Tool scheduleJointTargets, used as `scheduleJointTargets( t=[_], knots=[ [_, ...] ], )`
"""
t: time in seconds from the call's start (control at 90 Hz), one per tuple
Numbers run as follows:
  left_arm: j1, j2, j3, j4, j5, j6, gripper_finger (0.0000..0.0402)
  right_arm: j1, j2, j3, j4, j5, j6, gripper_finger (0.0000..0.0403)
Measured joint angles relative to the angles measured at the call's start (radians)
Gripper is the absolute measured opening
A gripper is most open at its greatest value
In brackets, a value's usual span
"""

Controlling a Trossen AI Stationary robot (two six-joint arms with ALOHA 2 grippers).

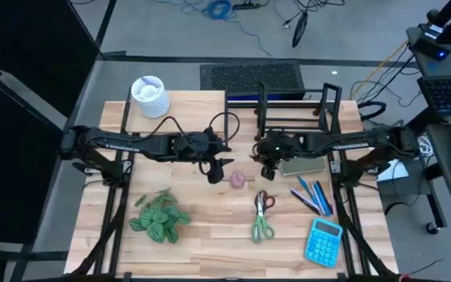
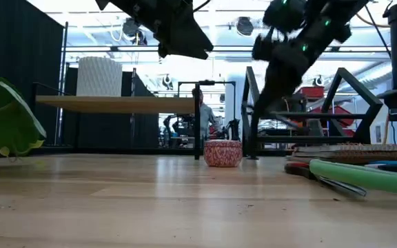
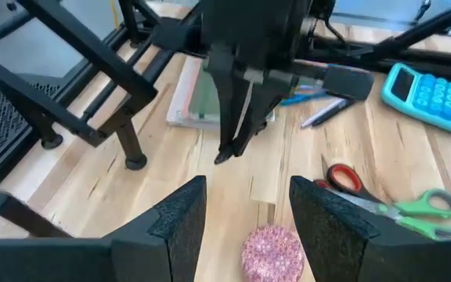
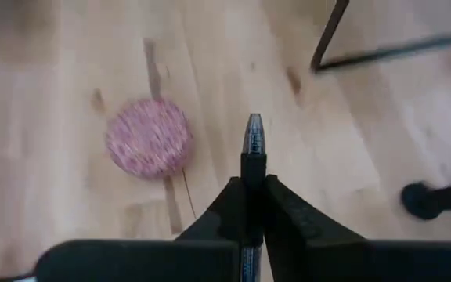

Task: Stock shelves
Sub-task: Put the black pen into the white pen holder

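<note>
Two shelves along the far edge of the surface (image 1: 210, 235): pale-wood riser shelf (image 1: 186, 106) toward the far left corner, already carrying a white ribbed pot (image 1: 149, 96), and black wire rack (image 1: 296, 110) toward the far right. Nothing slotted into the rack yet, from what shows. Right hand (image 4: 254, 168) up near mid-surface, fingers pinched tight on a pen (image 4: 254, 137), tip pointing out past them. Light, stiff, slick little thing, so probably prone to swivelling if gripped off-centre; mid-barrel looks like the safest hold. Left hand (image 3: 245, 211) just beside it, fingers spread apart and empty, hovering right over the small pink speckled pot (image 1: 237, 179). Looks light but maybe breakable; best pinched across the rim. Scissors (image 1: 262, 215), calculator (image 1: 323, 240), more pens (image 1: 313, 196) toward the near right corner, leafy plant (image 1: 160, 217) near left.
</note>
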Motion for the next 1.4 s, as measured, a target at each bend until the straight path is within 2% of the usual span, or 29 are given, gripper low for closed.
scheduleJointTargets(
  t=[0.144,0.322,0.622,0.711,0.922,1.067,1.244,1.4],
  knots=[
    [0.000,0.003,0.000,0.088,0.000,0.000,0.0171,-0.002,-0.111,0.002,0.039,0.000,-0.002,0.0010],
    [0.003,0.073,0.000,0.228,0.000,-0.001,0.0171,-0.002,-0.202,0.003,0.141,0.005,-0.025,0.0008],
    [0.000,0.178,0.000,0.460,0.006,-0.001,0.0171,-0.002,-0.228,0.003,0.213,-0.001,-0.031,0.0001],
    [0.004,0.182,0.000,0.480,0.002,-0.001,0.0171,-0.001,-0.226,0.003,0.213,-0.020,-0.031,0.0001],
    [0.008,0.183,0.000,0.449,-0.003,0.007,0.0171,-0.001,-0.227,0.003,0.202,-0.025,-0.019,0.0001],
    [0.008,0.167,0.000,0.326,-0.005,0.006,0.0171,-0.006,-0.215,0.003,0.116,-0.018,0.015,0.0005],
    [0.006,0.098,0.001,0.147,-0.044,-0.002,0.0171,-0.010,-0.122,0.003,0.062,-0.014,0.030,0.0056],
    [0.006,0.038,0.000,-0.037,-0.069,-0.028,0.0171,-0.011,0.001,0.003,0.115,-0.009,-0.039,0.0106]
  ],
)
